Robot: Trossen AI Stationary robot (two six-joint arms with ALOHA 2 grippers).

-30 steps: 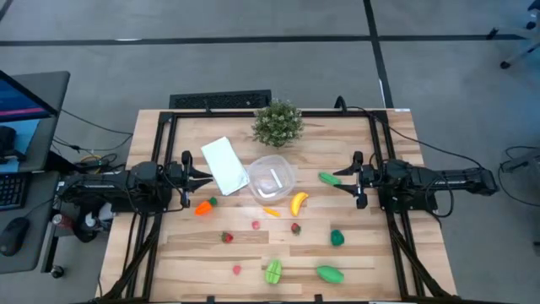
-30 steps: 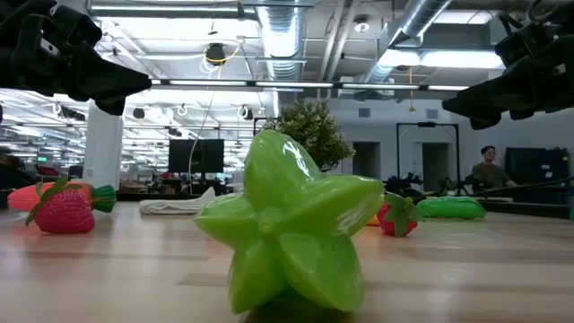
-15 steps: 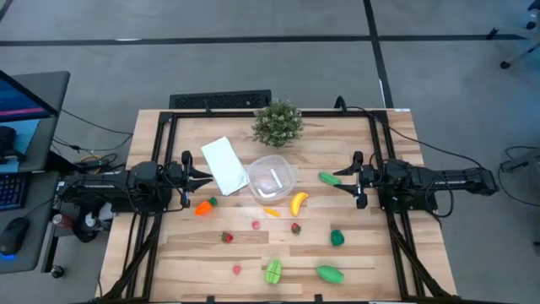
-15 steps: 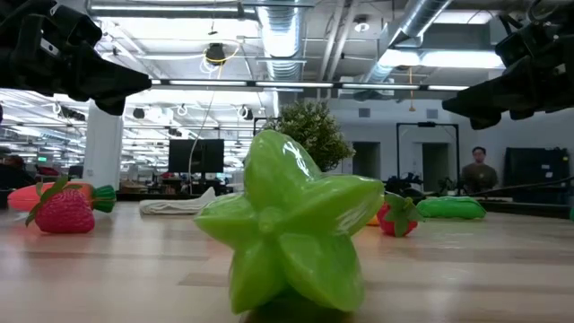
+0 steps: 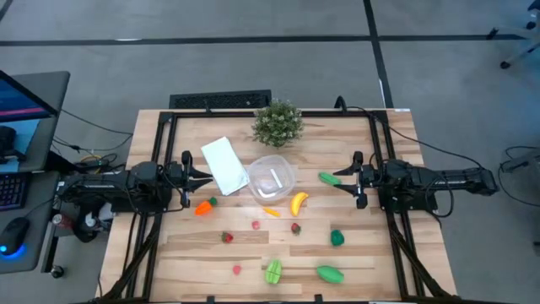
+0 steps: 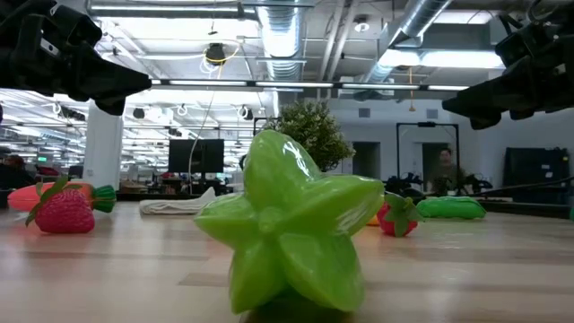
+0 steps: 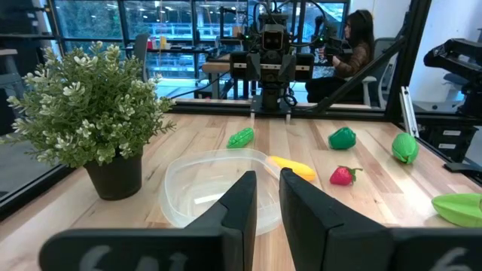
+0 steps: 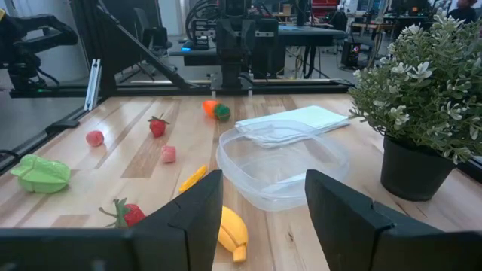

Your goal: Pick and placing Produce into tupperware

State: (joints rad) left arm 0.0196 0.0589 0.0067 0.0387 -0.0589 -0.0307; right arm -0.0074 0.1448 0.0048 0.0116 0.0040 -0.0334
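Tupperware (image 5: 271, 178), one clear rounded-square bowl, sits empty just above the table's (image 5: 384, 262) centre, with produce scattered around it.
Counted from overhead: one banana (image 5: 299, 203) at the bowl's 5 o'clock, one carrot (image 5: 203, 206) at 8 o'clock, four green pieces, and five small red or orange bits too tiny to name. One white cloth (image 5: 224, 165) touches the bowl at 9 o'clock; one potted plant (image 5: 278, 123) stands at 12 o'clock. Left hand (image 5: 207, 176), fingers slightly apart, waits at 9 o'clock; right hand (image 5: 337, 179), spread and holding nothing, at 3 o'clock. Low down, a green star fruit (image 6: 287, 231) blocks the middle of the table.
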